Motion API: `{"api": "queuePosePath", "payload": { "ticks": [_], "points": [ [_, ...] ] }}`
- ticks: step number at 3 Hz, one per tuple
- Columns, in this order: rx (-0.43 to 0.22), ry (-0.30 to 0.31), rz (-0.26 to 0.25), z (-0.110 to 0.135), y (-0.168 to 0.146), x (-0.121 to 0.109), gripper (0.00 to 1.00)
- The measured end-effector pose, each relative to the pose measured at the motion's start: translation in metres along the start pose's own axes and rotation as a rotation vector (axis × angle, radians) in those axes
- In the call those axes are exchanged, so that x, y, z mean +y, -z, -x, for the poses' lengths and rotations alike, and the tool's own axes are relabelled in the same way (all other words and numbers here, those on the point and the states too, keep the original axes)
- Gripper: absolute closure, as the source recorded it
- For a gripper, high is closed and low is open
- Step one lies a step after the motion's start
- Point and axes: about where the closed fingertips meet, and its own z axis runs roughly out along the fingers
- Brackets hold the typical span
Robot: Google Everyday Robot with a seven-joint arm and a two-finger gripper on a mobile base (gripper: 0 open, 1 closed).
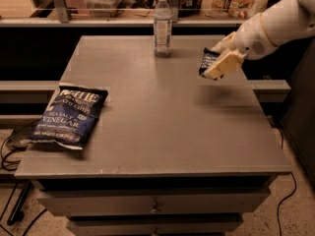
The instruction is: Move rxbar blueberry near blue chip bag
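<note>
The gripper [215, 69] hung above the right side of the table [162, 132], toward its back, closed on the rxbar blueberry [206, 61], which stood clear of the surface with a soft shadow on the tabletop beneath it. By that, the pickup looked done and the carry was the part in hand. The blue chip bag [69, 114] lay flat at the table's front left edge, well apart from the bar, so nearly the whole crossing seemed left, along with setting the bar down beside the bag and letting go. A water bottle [162, 23] stood upright at the back centre, off to the side of a straight path toward the bag. Only a dark corner of the bar showed with a patch of pale print; the rest sat behind the cream-coloured near finger [224, 64]. The far finger's tip was hidden behind the bar, and the arm ran out of view at the top right. The bag's left side hung slightly over the table edge, and how much bare space remained around it there was hard to judge.
</note>
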Motion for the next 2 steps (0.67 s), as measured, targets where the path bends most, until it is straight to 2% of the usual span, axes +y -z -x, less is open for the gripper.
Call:
{"api": "queuePosePath", "payload": {
  "ticks": [1, 2],
  "points": [
    [-0.054, 0.131, 0.035, 0.0584, 0.0250, 0.0252, 1.00],
    [-0.052, 0.135, 0.041, 0.0592, 0.0263, 0.0276, 1.00]
  ]
}}
